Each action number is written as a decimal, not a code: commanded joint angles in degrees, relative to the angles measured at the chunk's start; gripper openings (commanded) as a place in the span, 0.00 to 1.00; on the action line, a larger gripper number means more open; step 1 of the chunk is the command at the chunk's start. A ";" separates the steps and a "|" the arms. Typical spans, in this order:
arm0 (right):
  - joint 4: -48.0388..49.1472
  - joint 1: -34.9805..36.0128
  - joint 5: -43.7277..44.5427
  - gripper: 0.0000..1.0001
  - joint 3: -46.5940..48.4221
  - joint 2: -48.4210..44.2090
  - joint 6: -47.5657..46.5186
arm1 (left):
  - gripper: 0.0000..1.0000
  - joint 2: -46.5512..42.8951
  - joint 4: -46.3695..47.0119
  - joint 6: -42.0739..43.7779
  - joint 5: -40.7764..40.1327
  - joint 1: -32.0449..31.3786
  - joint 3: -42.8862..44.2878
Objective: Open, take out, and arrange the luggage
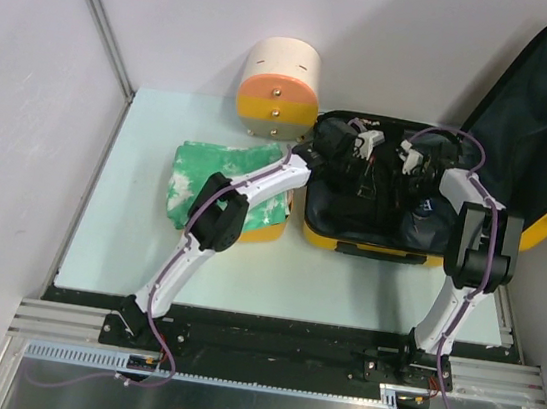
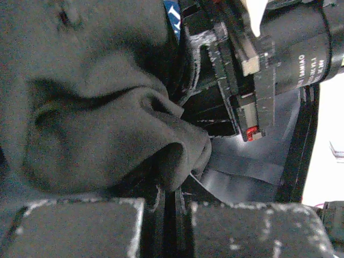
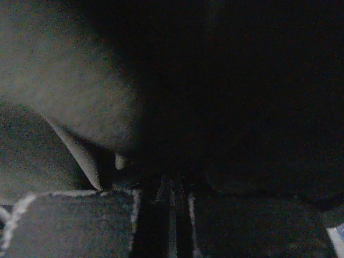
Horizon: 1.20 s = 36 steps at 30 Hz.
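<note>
The luggage (image 1: 389,248), a yellow hard-shell suitcase, lies open at the back right of the table, its dark-lined lid (image 1: 538,108) raised to the right. Both grippers are down inside its base among dark contents. My left gripper (image 1: 346,149) (image 2: 174,207) is shut on a fold of dark grey cloth (image 2: 107,107) that runs down into the jaws. My right gripper (image 1: 413,178) (image 3: 173,196) is shut, with dark fabric (image 3: 64,70) right in front of it; that view is too dark to show whether it pinches any. The right wrist's camera body (image 2: 290,54) sits close above the cloth.
A green cloth (image 1: 206,181) lies on a plain yellow tub (image 1: 265,232) left of the suitcase, under the left arm. A cream-and-orange cylindrical container (image 1: 279,89) stands at the back. White walls close in at the back and the left.
</note>
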 commanded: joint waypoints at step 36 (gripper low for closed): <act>24.96 28.63 -13.12 0.61 9.44 -13.38 21.26 | 0.00 -67.32 -15.18 26.21 3.69 39.57 -65.25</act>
